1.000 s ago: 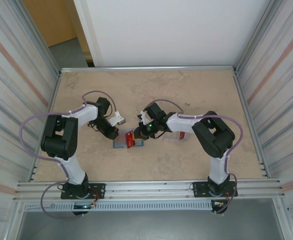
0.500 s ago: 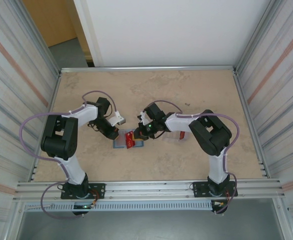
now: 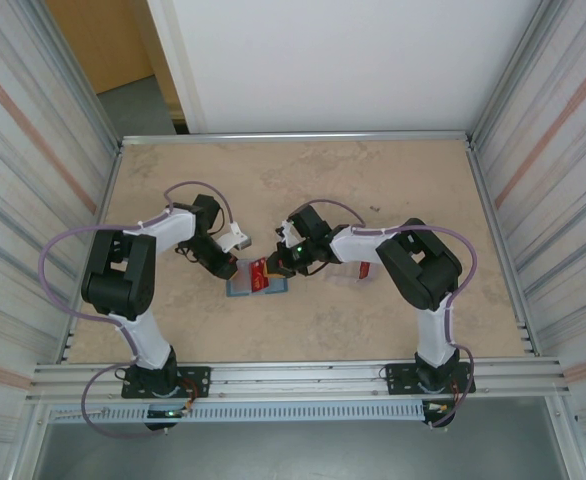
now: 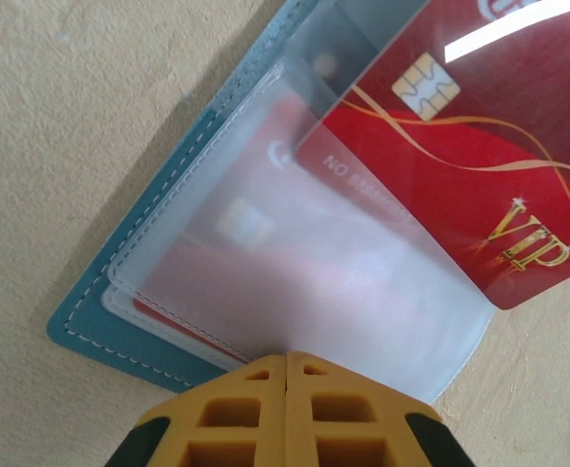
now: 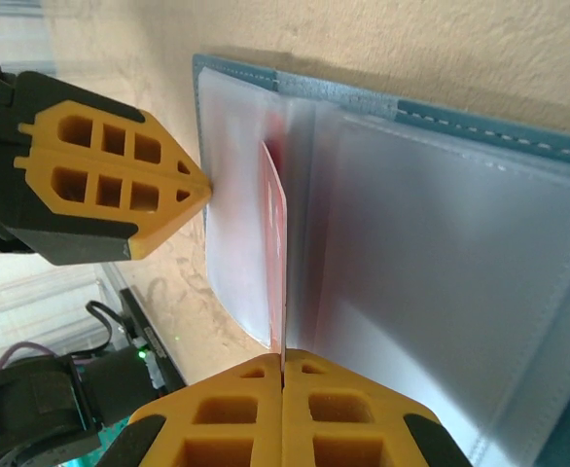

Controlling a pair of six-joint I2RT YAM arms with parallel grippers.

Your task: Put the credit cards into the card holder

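A: Diff vs a second ago?
B: Small. From above, the right arm point(image 3: 419, 266) has swung its elbow a touch left and its wrist has crept toward the card holder point(image 4: 89, 313). The left arm hasn't budged. The red of the credit card point(image 4: 480, 165) looks slightly shorter from above than it did.

A: Claws?
B: Right gripper point(image 5: 283, 368) is fully closed, pinching the credit card by one end. The card shows edge-on in its wrist view. Left gripper point(image 4: 287, 365) is closed too, fingers together with nothing seen between them. Its tip sits on the near edge of the clear sleeve point(image 4: 363, 311).

A: Where's the holder?
B: Lying open and flat on the table point(image 4: 71, 117), between the two grippers, teal cover down and clear sleeves up.

A: What's in it?
B: One sleeved card point(image 4: 227, 282), red and blurred behind the frosted plastic on the left page. The held card is partway in. In the left wrist view its lower-left edge lies under the translucent sleeve, while the chip and the gold VIP end are still out. In the right wrist view it stands on edge in the gap between two sleeves near the fold.

A: Right page?
B: Looks plain frosted plastic, can't tell beyond that.
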